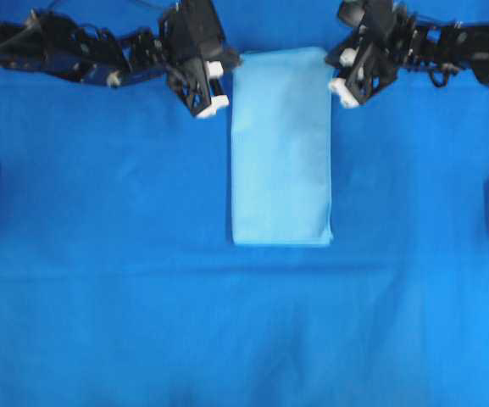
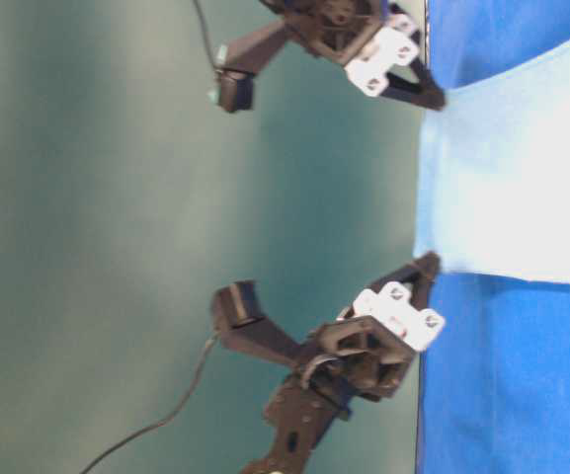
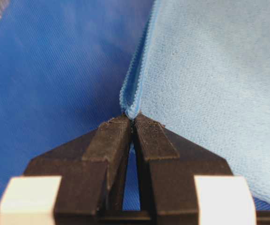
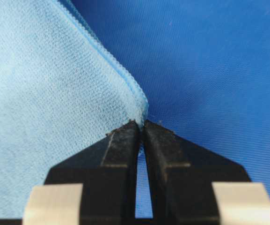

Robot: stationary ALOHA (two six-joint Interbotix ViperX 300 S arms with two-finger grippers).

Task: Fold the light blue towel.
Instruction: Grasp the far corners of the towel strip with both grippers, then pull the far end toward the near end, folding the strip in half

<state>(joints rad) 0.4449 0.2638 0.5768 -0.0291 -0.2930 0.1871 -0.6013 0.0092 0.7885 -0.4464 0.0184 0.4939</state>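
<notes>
The towel (image 1: 282, 146) lies on the blue sheet (image 1: 100, 280) as a long folded rectangle. Its long axis runs from the arm side of the sheet toward the near side in the overhead view; the short edges face the arms and the viewer. The far short edge sits between the two grippers. The near short edge lies flat and square, well apart from both grippers.

The left gripper (image 3: 133, 118) is clenched on the far-left corner of the towel; the hem rises from between the tips of its fingers (image 3: 111, 136). The right gripper (image 4: 141, 123) is clenched on the far-right corner in the same manner. In the table-level view both corners are pinched at the towel's far edge.
</notes>
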